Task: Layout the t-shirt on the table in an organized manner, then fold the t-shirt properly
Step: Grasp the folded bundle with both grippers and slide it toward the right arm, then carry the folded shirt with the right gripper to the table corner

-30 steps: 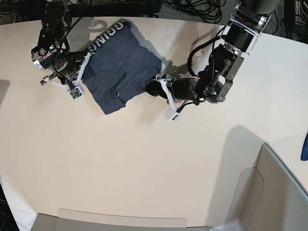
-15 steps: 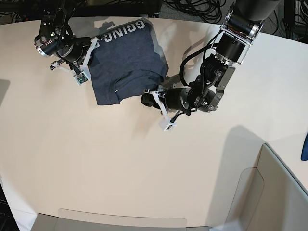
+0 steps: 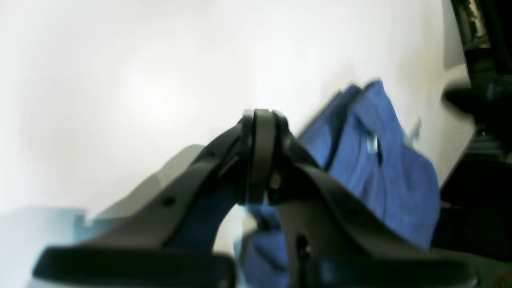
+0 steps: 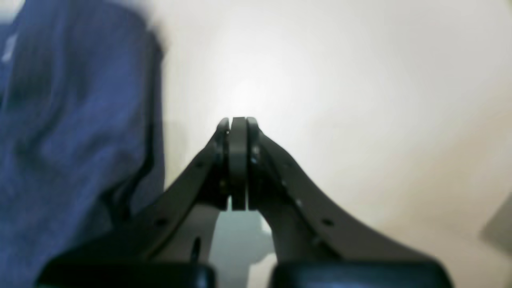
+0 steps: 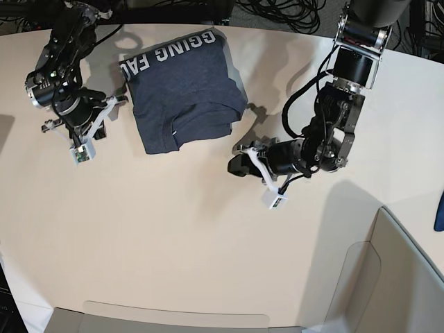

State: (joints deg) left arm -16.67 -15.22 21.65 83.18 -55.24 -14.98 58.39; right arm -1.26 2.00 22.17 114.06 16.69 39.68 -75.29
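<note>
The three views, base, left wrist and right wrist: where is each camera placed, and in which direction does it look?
Base: high above, looking down on the table, the folded t-shirt and both arms, left gripper, right gripper.
Left wrist: on the left arm, looking along its shut fingers toward the t-shirt.
Right wrist: on the right arm, looking along its shut fingers over bare table, t-shirt at the left edge.
Shared: all three show the t-shirt and table.
</note>
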